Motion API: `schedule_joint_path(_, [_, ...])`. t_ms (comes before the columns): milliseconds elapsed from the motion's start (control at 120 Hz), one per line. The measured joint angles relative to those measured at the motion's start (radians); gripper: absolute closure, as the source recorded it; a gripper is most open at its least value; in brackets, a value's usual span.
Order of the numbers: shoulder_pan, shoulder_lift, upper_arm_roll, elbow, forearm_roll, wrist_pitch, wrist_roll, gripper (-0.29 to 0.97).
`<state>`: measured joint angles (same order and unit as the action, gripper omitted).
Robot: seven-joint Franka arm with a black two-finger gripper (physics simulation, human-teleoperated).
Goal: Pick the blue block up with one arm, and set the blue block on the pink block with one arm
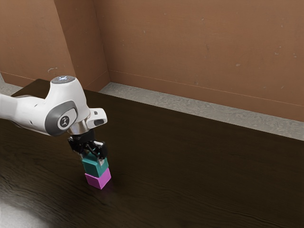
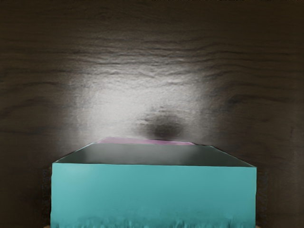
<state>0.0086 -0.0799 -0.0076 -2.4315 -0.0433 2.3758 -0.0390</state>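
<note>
Small teal-blue cube (image 1: 95, 166) gripped at its upper sides between the narrow-set fingers of the black two-finger gripper (image 1: 95, 155), seated level on the pink cube (image 1: 99, 179), edges roughly aligned, no long axis discernible, dark wooden table (image 1: 199, 166) beneath.

blue block (image 2: 154, 194) over pink block (image 2: 142, 141)

pink block (image 2: 142, 140) mostly hidden, blue block (image 2: 154, 192) cropped

I could read no text, number or brand in either view. The only marks I saw were two small pale signs, one on the dark round cap (image 1: 67, 121) at the side of the arm (image 1: 28, 111) and one on the cap at its top, too small for me to make out.
</note>
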Motion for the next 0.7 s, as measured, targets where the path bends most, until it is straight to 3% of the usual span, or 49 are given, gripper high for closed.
schedule_joint_path(200, [0.001,-0.009,0.000,0.001,-0.005,0.009,0.012,0.07])
schedule_joint_path(275, [0.001,-0.064,0.000,0.020,-0.005,-0.008,0.016,0.05])
schedule_joint_path(325, [0.001,-0.152,0.001,0.152,-0.008,-0.071,0.018,0.04])
schedule_joint_path(392, [0.001,-0.185,0.003,0.297,-0.014,-0.174,0.020,0.03])
schedule_joint_path(700, [0.001,-0.209,0.011,0.465,0.080,-0.541,0.031,0.01])
